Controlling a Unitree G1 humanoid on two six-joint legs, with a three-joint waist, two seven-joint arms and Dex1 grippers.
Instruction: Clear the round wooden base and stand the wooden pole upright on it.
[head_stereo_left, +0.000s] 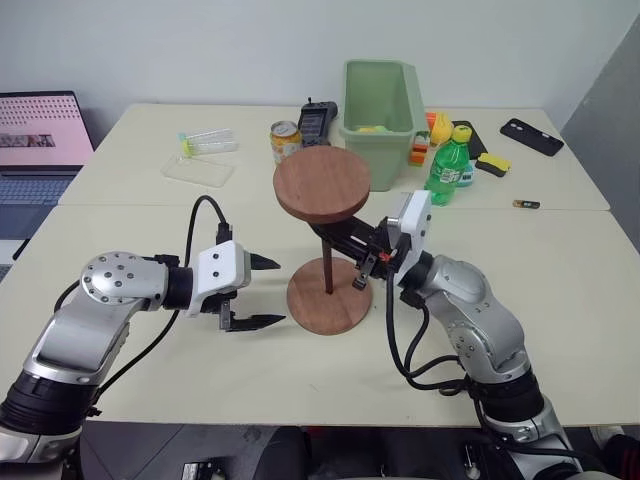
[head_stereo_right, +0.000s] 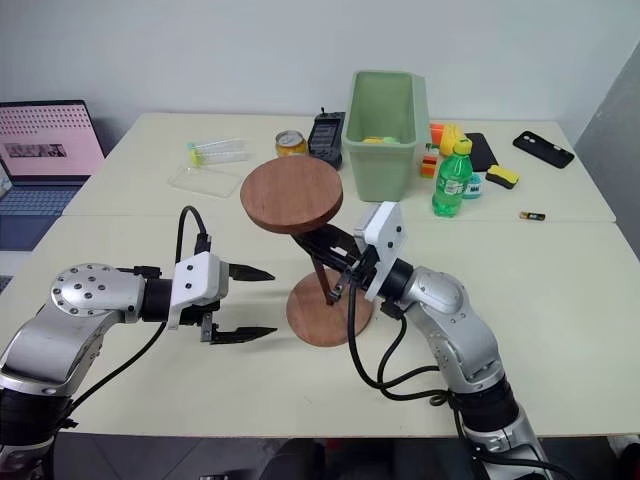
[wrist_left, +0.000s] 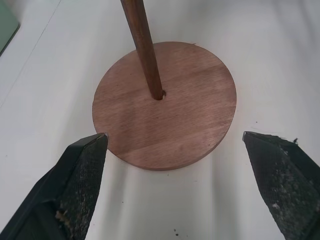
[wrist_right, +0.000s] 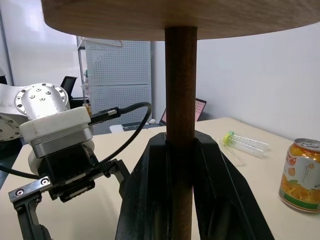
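Nearest the head camera, the left gripper (head_stereo_left: 262, 293) hangs with jaws apart just beside the round wooden base (head_stereo_left: 329, 294) on the counter (head_stereo_left: 560, 260). The right gripper (head_stereo_left: 350, 245) is clamped on the wooden pole (head_stereo_left: 328, 262), whose tip is at the base's centre hole, not yet in it.

Judgement: release only once the pole stands plumb and fully seated.

The left wrist view shows the tip at the hole; the right wrist view shows the clamp.

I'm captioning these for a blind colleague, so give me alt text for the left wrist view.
The wooden pole is held with its lower end at the centre hole of the round wooden base, which lies flat on the pale table. The left gripper is open, its two black fingers apart just short of the base's near edge.
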